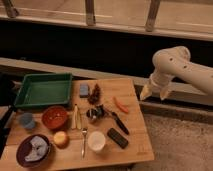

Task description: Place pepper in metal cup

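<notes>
The pepper, slim and orange-red, lies on the wooden table near its right side. The metal cup, small and shiny with a dark inside, stands near the table's middle, left of and a little below the pepper. My gripper hangs from the white arm off the table's right edge, right of and slightly above the pepper, holding nothing that I can see.
A green tray sits at the back left. A red bowl, blue cup, white cup, purple plate, yellowish fruit, brown pinecone-like lump, blue sponge, cutlery and black objects fill the table.
</notes>
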Motion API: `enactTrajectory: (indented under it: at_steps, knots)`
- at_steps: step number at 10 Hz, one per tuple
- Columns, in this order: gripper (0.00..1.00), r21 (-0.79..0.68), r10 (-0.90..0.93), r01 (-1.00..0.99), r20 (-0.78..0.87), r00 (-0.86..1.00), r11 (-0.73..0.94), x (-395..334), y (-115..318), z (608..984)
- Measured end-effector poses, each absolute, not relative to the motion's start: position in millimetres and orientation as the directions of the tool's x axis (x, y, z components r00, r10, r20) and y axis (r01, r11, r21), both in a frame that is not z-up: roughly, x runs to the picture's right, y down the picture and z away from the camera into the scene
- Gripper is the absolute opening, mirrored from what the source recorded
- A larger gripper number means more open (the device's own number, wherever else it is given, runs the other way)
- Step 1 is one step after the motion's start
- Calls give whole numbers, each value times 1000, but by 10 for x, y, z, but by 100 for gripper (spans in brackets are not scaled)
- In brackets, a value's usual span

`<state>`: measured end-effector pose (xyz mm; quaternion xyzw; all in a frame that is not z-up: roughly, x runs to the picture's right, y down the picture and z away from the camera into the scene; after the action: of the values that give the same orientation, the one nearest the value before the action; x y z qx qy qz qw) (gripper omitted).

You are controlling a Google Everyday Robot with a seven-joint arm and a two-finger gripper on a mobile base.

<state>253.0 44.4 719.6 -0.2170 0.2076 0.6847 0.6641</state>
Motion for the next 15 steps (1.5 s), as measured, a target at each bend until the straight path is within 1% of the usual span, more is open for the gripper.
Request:
enactTrajectory:
  at_steps: [15]
  knots:
    - [69, 1, 820, -1000, -573, -12, -14, 2535, 452, 7200]
